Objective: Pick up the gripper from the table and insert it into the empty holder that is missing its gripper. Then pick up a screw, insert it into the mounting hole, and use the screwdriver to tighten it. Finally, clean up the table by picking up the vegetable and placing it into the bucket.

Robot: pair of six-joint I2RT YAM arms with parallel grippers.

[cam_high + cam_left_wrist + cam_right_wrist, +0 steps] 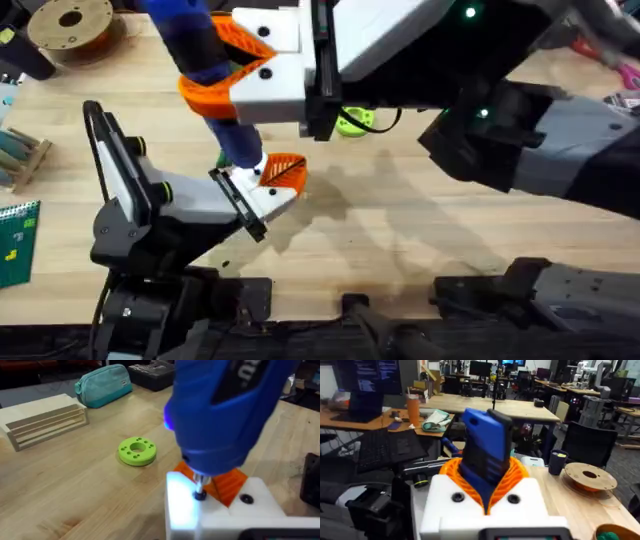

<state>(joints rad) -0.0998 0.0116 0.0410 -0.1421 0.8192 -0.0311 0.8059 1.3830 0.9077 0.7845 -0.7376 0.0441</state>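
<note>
Screwdriver (200,45) upright, bit tip (199,494) on white holder (262,190) beside its orange gripper (285,172) | right gripper (240,75) clamped around screwdriver body | left gripper (268,192) at the holder, finger state unclear | green disc (137,451) near on table (400,230) | bucket (616,532) rim beside spool (590,476)

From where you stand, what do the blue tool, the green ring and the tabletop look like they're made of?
The screwdriver looks like glossy moulded plastic, with soft highlights on its blue body, and a thin metal bit. The green ring seems matte plastic, possibly 3D-printed. The table shows pale wood grain, perhaps a veneer.
</note>
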